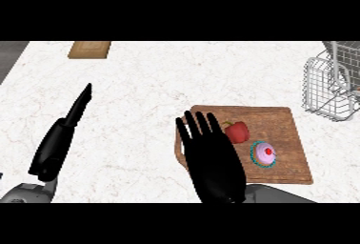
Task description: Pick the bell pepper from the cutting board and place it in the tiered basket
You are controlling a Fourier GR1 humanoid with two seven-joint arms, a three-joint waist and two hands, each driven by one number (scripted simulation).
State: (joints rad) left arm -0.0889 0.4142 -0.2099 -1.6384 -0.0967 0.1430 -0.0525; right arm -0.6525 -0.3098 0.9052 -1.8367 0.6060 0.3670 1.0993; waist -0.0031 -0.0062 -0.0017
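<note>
Bell pepper (237,131), red, lies on the cutting board (281,119), in the board's left-centre area, not held by anything. Just below and to its right on the same board sits a small cupcake (265,154) with pink-white icing, a red dot on top and a teal wrapper; the two are close but whether they touch cannot be told. Cutting board is brown wood, rectangular, lying flat on the white marbled table (141,86), toward the right of the view. Right hand (211,157) is over the board's left edge, palm down, fingers straight and spread wide, holding nothing; fingertips reach level with the pepper and lie just to its left, contact not discernible. Left hand (63,138) is well apart at the view's left, seen edge-on with fingers straight and pointing up the view, open, empty. Tiered basket (330,90), white wire, stands at the table's right edge, beyond the board's upper right corner, partly cut off by the view. A small tan wooden block (89,49) lies at the table's far left edge.
</note>
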